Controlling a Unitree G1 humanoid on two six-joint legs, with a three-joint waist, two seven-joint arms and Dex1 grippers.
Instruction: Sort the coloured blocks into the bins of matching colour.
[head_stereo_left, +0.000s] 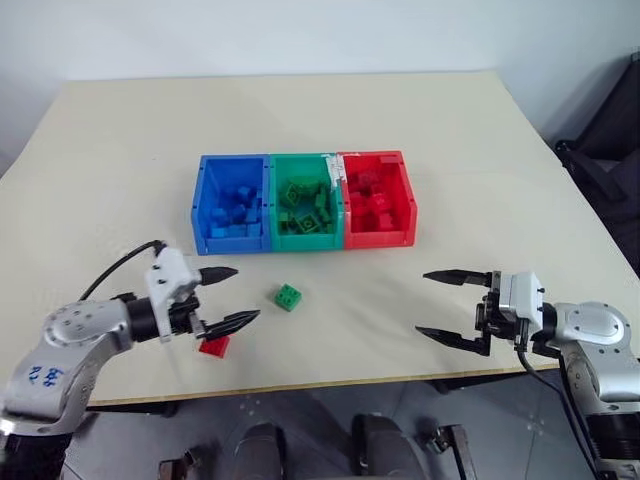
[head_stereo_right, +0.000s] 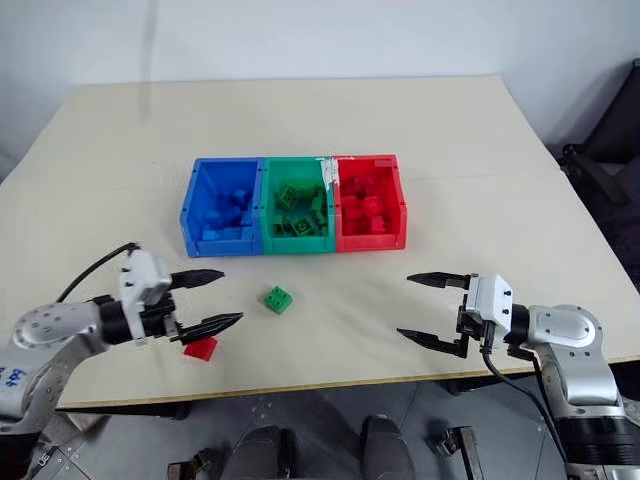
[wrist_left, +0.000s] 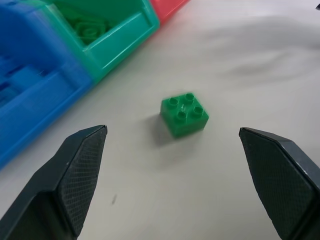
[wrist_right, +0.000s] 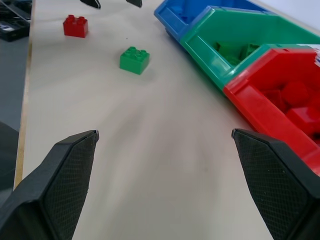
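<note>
Three joined bins stand mid-table: blue bin, green bin and red bin, each holding several blocks of its own colour. A green block lies loose in front of the green bin; the left wrist view has this green block ahead of and between its fingers. A red block lies near the table's front edge, partly under my left gripper, which is open and empty, a short way left of the green block. My right gripper is open and empty at the front right, pointing left.
The beige table has free room behind and beside the bins. Its front edge runs just below both grippers. A dark chair stands off the table's right side. A black cable trails from my left wrist.
</note>
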